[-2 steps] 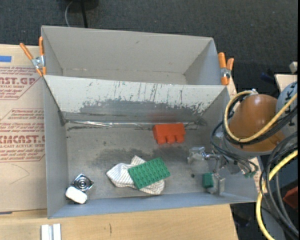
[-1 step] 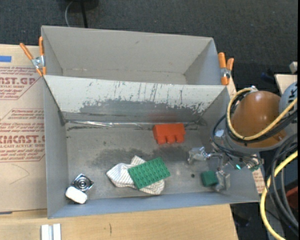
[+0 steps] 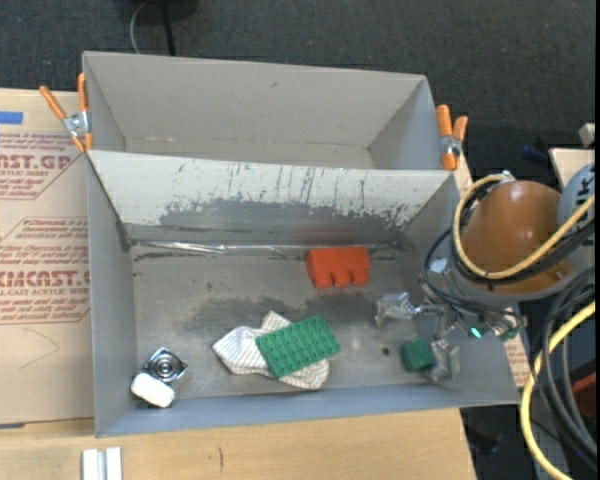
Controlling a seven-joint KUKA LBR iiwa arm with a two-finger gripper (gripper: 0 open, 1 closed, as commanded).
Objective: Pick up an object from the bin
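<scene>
My gripper (image 3: 417, 336) hangs low in the bin's right front corner, open. One metal fingertip (image 3: 391, 309) points left and the other (image 3: 443, 365) sits near the front wall. A small dark green block (image 3: 416, 356) lies on the floor just beside the front fingertip, within the gap but not clamped. An orange-red brick (image 3: 338, 267) rests against the back wall, up and left of the gripper. A flat green studded plate (image 3: 297, 345) lies on a crumpled white cloth (image 3: 242, 349) to the gripper's left.
In the front left corner lie a shiny round metal piece (image 3: 165, 365) and a white pellet-shaped thing (image 3: 152, 390). The arm with its brown dome and yellow cables overhangs the right wall.
</scene>
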